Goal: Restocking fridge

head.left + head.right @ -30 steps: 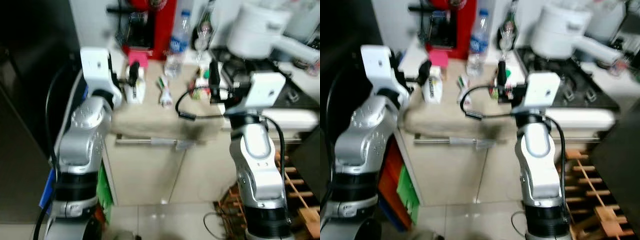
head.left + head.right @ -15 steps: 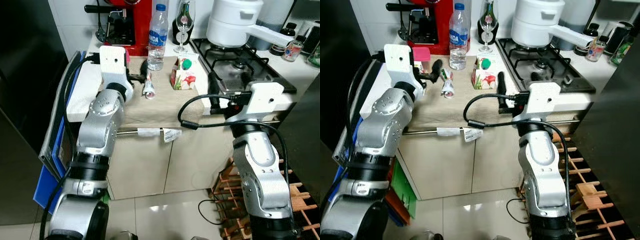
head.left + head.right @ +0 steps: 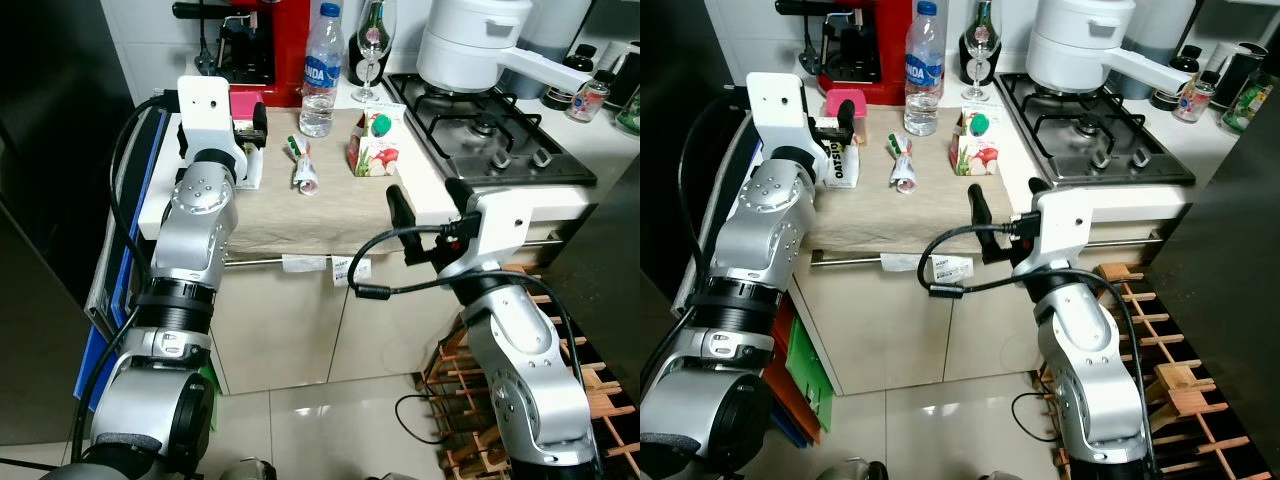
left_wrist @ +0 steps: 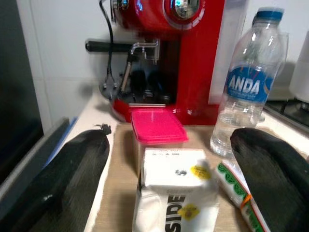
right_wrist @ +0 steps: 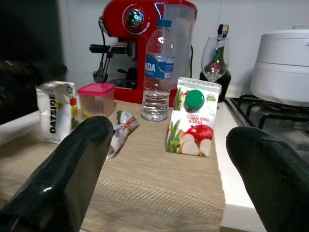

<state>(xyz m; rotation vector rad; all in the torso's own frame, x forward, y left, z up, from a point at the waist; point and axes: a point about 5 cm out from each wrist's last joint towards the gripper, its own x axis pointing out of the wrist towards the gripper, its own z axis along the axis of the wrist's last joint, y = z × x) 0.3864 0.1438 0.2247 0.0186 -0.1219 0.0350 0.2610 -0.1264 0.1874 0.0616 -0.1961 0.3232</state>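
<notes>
A white Oatside carton (image 3: 843, 163) stands at the left end of the beige counter mat (image 3: 330, 210). My left gripper (image 4: 171, 141) is open, with one black finger on each side of the carton (image 4: 176, 193) and apart from it. Behind the carton is a pink-lidded tub (image 4: 157, 131). A crumpled packet (image 3: 304, 167), a water bottle (image 3: 320, 70) and an apple juice carton (image 3: 372, 143) sit further right. My right gripper (image 3: 1005, 200) is open and holds nothing. It hovers at the counter's front edge and faces the juice carton (image 5: 192, 118).
A red coffee machine (image 3: 270, 30) and a wine glass (image 3: 372, 45) stand at the back. A white pot (image 3: 470, 45) sits on the gas hob (image 3: 500, 140). A dark fridge (image 3: 50, 150) is at the left. A wooden rack (image 3: 590, 390) stands on the floor at the right.
The head camera has steadied and shifted. My left gripper has moved a little lower at the Oatside carton. My right gripper has moved down from beside the hob to the counter's front edge.
</notes>
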